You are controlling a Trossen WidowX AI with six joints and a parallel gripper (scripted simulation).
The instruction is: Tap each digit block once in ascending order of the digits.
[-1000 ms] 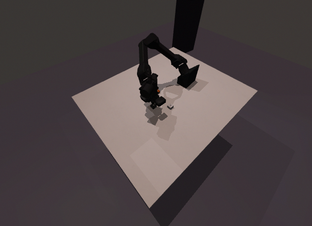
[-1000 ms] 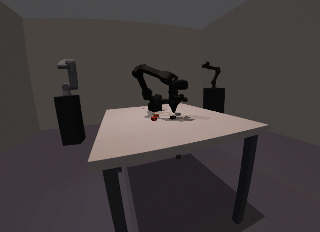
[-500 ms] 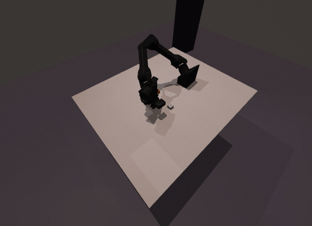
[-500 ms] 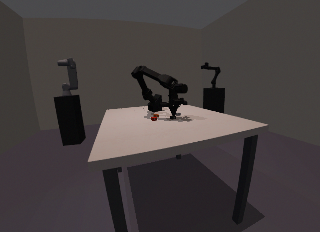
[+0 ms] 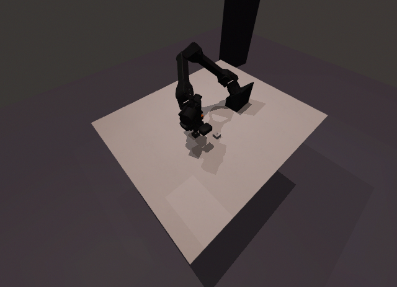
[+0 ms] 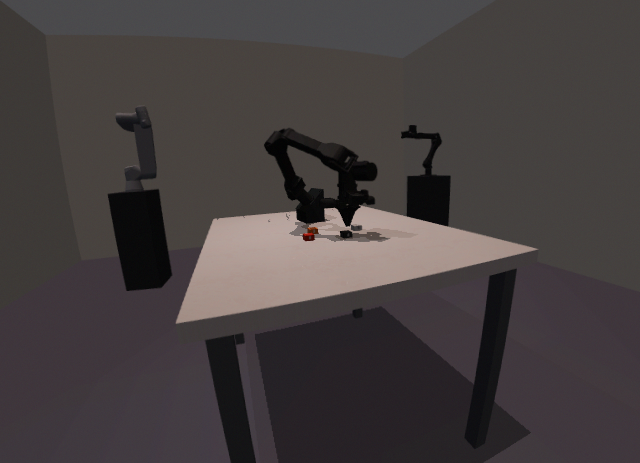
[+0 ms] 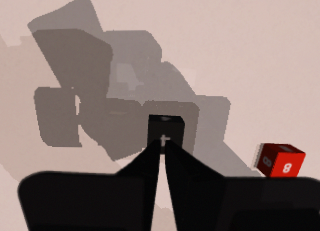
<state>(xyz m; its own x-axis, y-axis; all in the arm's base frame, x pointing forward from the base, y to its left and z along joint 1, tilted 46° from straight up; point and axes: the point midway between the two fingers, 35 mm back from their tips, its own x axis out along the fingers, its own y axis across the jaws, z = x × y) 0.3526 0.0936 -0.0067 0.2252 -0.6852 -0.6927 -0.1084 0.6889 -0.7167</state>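
My gripper (image 6: pixel 347 224) (image 7: pixel 162 145) is shut, with nothing between its tips. It points down just above the black block (image 5: pixel 195 135) (image 6: pixel 345 234) (image 7: pixel 166 125); the tips partly cover its digit in the wrist view, which looks like a 4. I cannot tell whether they touch it. A red block (image 6: pixel 308 237) (image 7: pixel 287 166) shows an 8; the arm hides it in the top view. An orange block (image 5: pixel 201 116) (image 6: pixel 312 230) is mostly hidden there too. A white block (image 5: pixel 216 136) (image 6: pixel 356 227) sits near the black one; the orange and white digits are not readable.
The arm's base (image 5: pixel 239 97) (image 6: pixel 310 208) stands on the table (image 5: pixel 256 143) (image 6: pixel 268 272) behind the blocks. The arm's shadows fall around the black block. Two other arms stand on dark pedestals (image 6: pixel 136 236) (image 6: pixel 428 200) beyond the table.
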